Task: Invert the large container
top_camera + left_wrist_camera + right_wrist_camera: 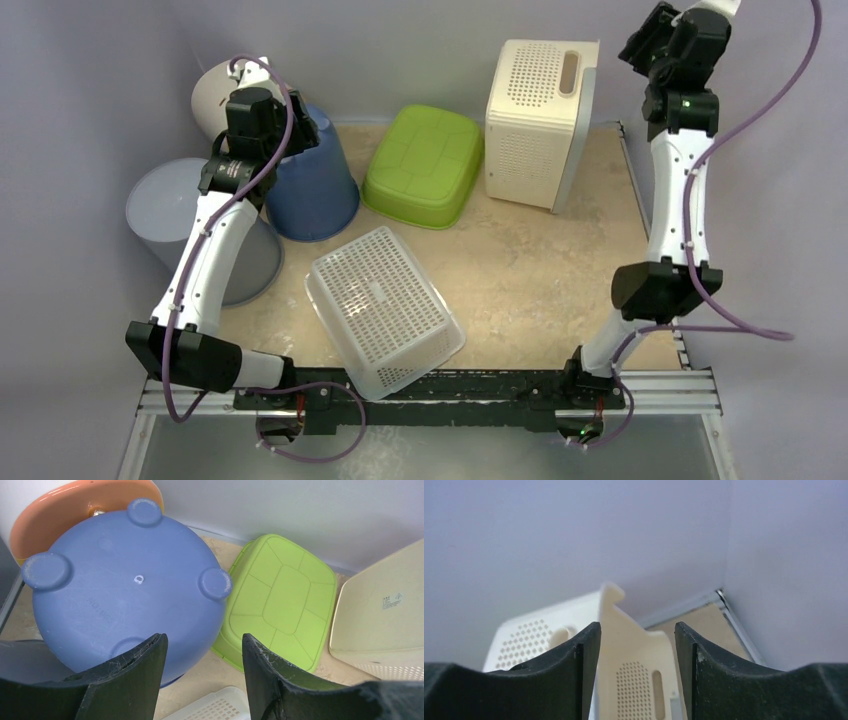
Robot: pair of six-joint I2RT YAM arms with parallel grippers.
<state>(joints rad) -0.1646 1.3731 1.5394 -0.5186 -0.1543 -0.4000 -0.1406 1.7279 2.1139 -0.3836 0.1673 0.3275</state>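
My left tool hovers spread over the upturned bucket; my right tool, also spread, far right of it.

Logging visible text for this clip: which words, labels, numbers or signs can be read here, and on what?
Embossed lettering on the base of the blue bucket: too faint to read.
Small printed label with a triangle sign, on the cream container: too small to read.
Nothing else bears text.
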